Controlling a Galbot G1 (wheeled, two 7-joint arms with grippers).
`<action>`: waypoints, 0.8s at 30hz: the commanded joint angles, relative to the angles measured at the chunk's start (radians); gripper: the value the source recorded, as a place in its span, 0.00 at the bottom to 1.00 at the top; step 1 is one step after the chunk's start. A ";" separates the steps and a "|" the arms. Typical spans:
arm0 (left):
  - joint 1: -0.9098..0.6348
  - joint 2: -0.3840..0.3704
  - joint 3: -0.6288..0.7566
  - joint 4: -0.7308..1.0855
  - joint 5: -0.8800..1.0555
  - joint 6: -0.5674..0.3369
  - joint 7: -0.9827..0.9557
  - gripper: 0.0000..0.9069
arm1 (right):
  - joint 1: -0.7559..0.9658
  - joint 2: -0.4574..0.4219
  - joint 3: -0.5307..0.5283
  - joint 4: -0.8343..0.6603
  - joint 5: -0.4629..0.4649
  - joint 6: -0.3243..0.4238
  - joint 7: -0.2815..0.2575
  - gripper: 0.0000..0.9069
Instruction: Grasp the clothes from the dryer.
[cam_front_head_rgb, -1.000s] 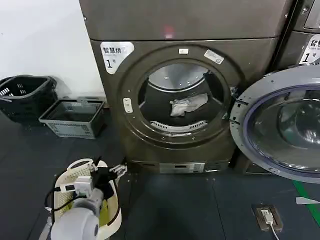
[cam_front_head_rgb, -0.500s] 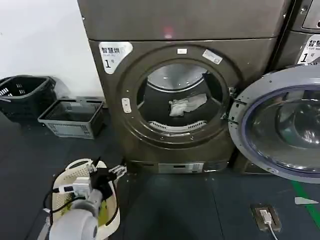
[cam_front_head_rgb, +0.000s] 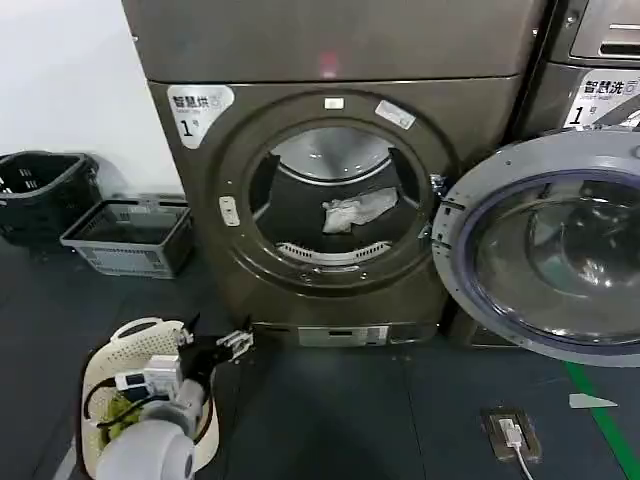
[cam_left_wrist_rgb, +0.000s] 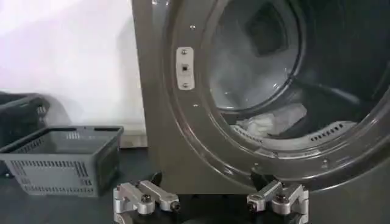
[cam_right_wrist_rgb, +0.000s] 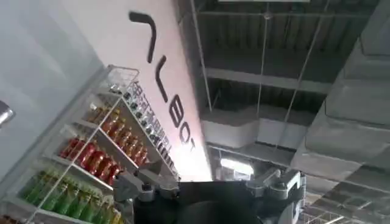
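Note:
The bronze-brown dryer (cam_front_head_rgb: 430, 120) stands with its round porthole open and its grey-rimmed glass door (cam_front_head_rgb: 545, 250) swung out to the right. The clothes (cam_front_head_rgb: 357, 211), a small pale wrinkly bunch, lie inside the steel drum. In the left wrist view the clothes (cam_left_wrist_rgb: 271, 120) rest behind the lower rim of the dryer (cam_left_wrist_rgb: 164, 128). My left gripper (cam_front_head_rgb: 235, 342) hangs low near the floor at the dryer's lower left, well short of the porthole. My left gripper (cam_left_wrist_rgb: 210, 204) is open and holds nothing. My right gripper (cam_right_wrist_rgb: 210, 189) points up at the ceiling, open and holding nothing.
A white basket (cam_front_head_rgb: 110, 360) with green fabric lumps sits on the floor under my left arm. A grey crate (cam_front_head_rgb: 125, 238) and a black basket (cam_front_head_rgb: 40, 190) stand by the wall at left. A neighbour machine (cam_front_head_rgb: 590, 60) stands behind the open door. A floor socket (cam_front_head_rgb: 510, 435) lies front right.
In the head view the dryer, baskets and door have all slid to the left. My left gripper stays low in front of the dryer's base.

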 joint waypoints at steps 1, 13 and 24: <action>-0.001 0.002 0.000 0.001 0.000 0.049 0.001 1.00 | 0.000 0.001 0.000 0.001 0.002 -0.002 0.005 1.00; 0.002 0.002 0.001 -0.004 0.000 0.049 0.003 1.00 | 0.003 0.001 -0.003 0.002 0.002 -0.007 0.006 1.00; 0.003 -0.002 0.002 0.001 0.001 0.049 0.003 1.00 | 0.002 0.009 -0.003 0.000 0.001 -0.005 0.005 1.00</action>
